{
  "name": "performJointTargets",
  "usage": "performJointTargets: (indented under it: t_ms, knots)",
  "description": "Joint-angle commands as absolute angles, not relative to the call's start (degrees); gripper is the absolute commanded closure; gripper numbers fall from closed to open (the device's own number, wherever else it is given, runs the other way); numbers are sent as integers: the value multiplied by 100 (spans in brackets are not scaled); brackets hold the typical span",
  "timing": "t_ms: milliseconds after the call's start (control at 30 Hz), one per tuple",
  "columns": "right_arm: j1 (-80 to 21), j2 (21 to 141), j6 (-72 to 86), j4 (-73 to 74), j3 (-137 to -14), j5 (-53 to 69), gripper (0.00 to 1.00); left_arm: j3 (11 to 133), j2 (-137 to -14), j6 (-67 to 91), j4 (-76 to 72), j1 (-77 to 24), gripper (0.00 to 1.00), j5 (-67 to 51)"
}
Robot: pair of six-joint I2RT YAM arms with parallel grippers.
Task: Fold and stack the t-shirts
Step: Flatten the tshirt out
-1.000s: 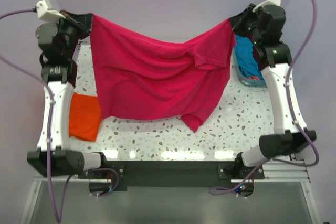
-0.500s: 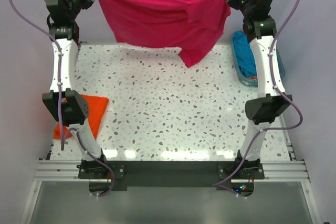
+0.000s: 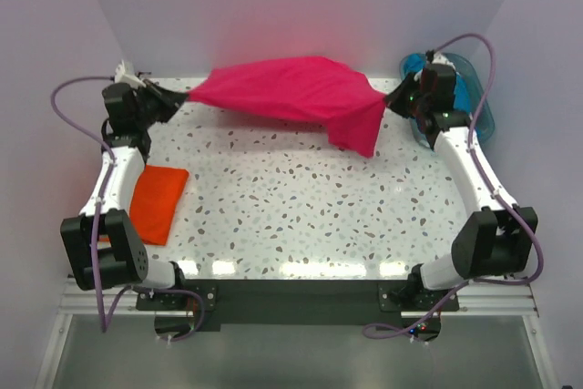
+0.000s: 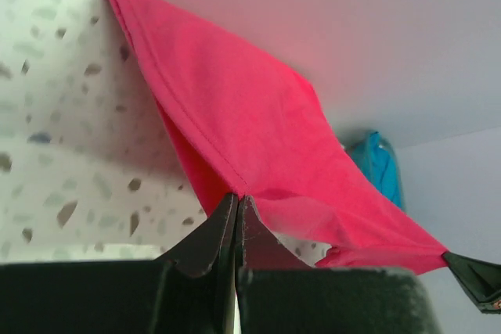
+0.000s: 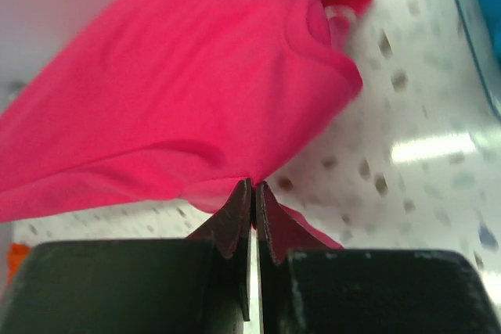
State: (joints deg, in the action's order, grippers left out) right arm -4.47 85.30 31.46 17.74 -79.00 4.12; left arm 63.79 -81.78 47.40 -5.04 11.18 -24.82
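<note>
1. The left fingers [image 4: 207, 244] are clenched on one edge of the magenta t-shirt [image 3: 291, 93], at the far left of the table [image 3: 301, 216].
2. The right fingers [image 5: 228, 228] are pinched shut on the opposite edge of the same shirt, at the far right.
3. The magenta t-shirt is stretched between the two arms along the table's back edge. Its right part droops lowest, and whether it touches the table cannot be told.
4. An orange t-shirt [image 3: 157, 202] lies folded flat on the table's left side, just beside the left arm.
5. A teal blue t-shirt [image 3: 413, 66] sits in the teal plastic basket [image 3: 481, 111] at the far right corner, behind the right arm.
</note>
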Motion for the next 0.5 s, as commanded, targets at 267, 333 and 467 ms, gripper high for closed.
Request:
performJointTargets:
  t_ms: [267,333,467]
  knots:
    - [-413,8639,3067,1960,-5626,132,100,3016,-7041,4360,-413,1116,100,-1960]
    - [-404,8675,3102,1925,-5371,53,94,2647,-6979,4316,-369,1116,100,-1785]
    - [-360,8439,3190,1837,-5045,18,65,2251,-6576,4412,-246,1116,100,-1459]
